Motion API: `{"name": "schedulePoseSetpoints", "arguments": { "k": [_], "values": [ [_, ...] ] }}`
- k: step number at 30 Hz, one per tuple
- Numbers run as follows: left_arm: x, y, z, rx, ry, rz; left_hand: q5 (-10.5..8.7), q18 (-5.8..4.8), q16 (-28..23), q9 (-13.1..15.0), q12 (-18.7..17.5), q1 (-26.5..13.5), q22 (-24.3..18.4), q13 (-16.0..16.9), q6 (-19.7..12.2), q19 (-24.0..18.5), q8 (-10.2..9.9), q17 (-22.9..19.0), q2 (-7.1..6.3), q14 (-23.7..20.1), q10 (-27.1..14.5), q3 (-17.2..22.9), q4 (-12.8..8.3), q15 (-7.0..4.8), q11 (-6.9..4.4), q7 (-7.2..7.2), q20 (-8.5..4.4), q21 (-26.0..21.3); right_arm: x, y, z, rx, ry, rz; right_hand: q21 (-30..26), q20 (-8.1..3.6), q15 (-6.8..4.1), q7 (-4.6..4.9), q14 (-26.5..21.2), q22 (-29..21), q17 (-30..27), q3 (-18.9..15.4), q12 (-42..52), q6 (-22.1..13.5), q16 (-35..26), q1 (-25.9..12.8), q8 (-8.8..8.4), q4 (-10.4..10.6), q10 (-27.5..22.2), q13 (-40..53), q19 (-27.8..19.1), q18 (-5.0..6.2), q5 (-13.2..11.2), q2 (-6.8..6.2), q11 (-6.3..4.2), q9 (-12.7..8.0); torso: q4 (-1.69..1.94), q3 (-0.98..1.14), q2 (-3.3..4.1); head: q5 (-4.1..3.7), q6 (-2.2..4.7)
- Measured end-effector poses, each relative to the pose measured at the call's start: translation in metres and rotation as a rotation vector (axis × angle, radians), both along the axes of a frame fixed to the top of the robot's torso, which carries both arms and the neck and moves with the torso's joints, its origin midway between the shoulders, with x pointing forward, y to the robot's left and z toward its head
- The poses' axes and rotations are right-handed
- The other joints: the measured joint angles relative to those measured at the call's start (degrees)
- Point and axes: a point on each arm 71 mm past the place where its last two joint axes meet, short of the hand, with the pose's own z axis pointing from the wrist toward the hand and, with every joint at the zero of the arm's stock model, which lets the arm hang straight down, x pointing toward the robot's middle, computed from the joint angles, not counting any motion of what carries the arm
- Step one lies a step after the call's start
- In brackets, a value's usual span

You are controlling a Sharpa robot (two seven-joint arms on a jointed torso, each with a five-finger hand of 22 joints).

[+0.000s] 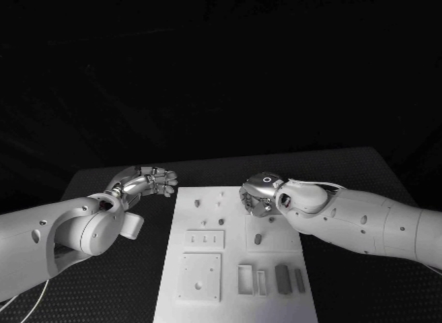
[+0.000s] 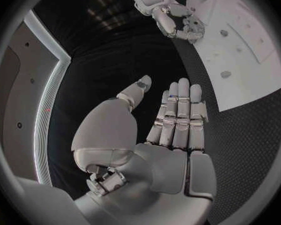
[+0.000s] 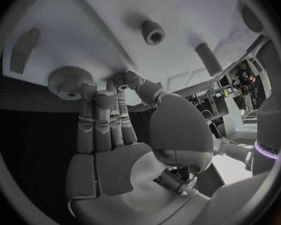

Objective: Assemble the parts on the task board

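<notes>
Hovering over black desk (image 1: 376, 175) off task board's (image 1: 235, 306) left edge: left hand (image 2: 172, 122), fingers straight, holding nothing; touching round knurled part (image 3: 70, 81) near board's right edge: right hand (image 3: 115, 135), grip unclear.

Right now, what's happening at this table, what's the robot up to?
The robot is working at the white task board on the black table. Its right hand reaches over the board's far end; in the right wrist view its fingertips sit against a round knurled part on the board. The left hand is off the board's left edge, over the table, holding nothing, its fingers straight in the left wrist view. Several small grey parts lie near the board's far left corner.
</notes>
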Motion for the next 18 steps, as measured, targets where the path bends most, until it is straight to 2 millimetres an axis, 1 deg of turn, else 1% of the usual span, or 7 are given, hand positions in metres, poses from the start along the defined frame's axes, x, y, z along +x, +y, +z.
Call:
{"name": "schedulePoseSetpoints", "arguments": {
  "k": [3,4,8,11,18],
  "values": [
    [0.0,0.0,0.0,0.0,0.0,0.0,0.0,0.0,0.0,0.0,0.0,0.0,0.0,0.0,0.0,0.0,0.0,0.0,0.0,0.0,0.0,0.0,0.0,0.0,0.0,0.0,0.0,0.0,-0.001,0.004,0.0,0.007,-0.018,-0.004,0.8,-0.05,0.0,-0.07,0.0,0.0,0.3,0.2,0.0,0.5,0.4,-0.1,0.0,-0.1,0.2,0.0,-0.1,-0.03,-0.2,0.07,-0.18,0.3,0.01,0.0,0.03,0.1,0.04],
    [0.0,0.0,0.0,0.0,0.0,0.0,0.0,0.0,0.0,0.0,0.0,0.0,0.0,0.0,0.0,0.0,0.0,0.0,0.0,0.0,0.0,0.0,0.0,0.0,0.0,0.0,0.0,0.0,-0.001,0.005,0.0,0.01,-0.023,-0.005,0.9,-0.2,-0.01,-0.13,0.0,0.0,0.4,0.5,0.0,0.5,0.4,-0.1,0.0,-0.1,0.2,0.0,-0.2,-0.33,-0.2,0.07,-0.18,0.4,0.02,-0.01,0.03,0.14,0.04],
    [0.0,0.0,0.0,0.0,0.001,-0.001,0.0,-0.01,0.0,0.0,0.0,0.0,0.0,0.0,0.0,0.0,0.0,0.0,0.0,0.0,0.0,0.0,0.0,0.0,0.0,0.0,0.0,0.0,-0.002,0.012,0.002,0.021,-0.05,-0.011,1.5,-0.31,-0.1,-0.32,-0.1,0.0,0.5,0.6,0.0,0.7,0.7,-0.1,0.0,-0.1,0.2,0.0,-0.3,-0.51,-0.4,0.06,-0.18,0.6,0.04,-0.01,0.08,0.23,0.17],
    [0.0,0.0,0.0,0.0,0.001,-0.001,0.0,-0.01,0.0,0.0,0.0,0.0,0.0,0.0,0.0,0.0,0.0,0.1,0.0,0.0,0.0,0.0,0.0,0.0,0.0,0.0,0.0,0.0,-0.003,0.017,0.004,0.031,-0.069,-0.013,1.6,-0.3,-0.11,-0.27,-0.1,0.0,0.5,0.7,0.0,0.8,1.0,-0.1,0.0,-0.2,0.2,0.0,-0.3,-0.54,-0.4,0.06,-0.18,0.6,0.07,-0.05,0.08,0.28,0.32],
    [0.0,-0.001,0.0,-0.001,0.001,-0.003,0.0,-0.02,0.0,0.0,0.0,0.0,0.0,0.0,0.0,0.0,0.0,0.1,0.0,0.0,0.0,0.0,0.0,0.0,0.0,0.0,0.0,0.0,-0.003,0.032,0.009,0.06,-0.109,-0.012,1.8,-0.3,-0.12,-0.18,-0.1,0.0,0.6,0.9,0.0,0.9,1.0,-0.1,-0.01,-0.2,0.2,0.0,-0.3,-0.55,-0.4,0.04,-0.18,0.6,0.07,-0.01,0.13,0.52,0.56]
  ]
}}
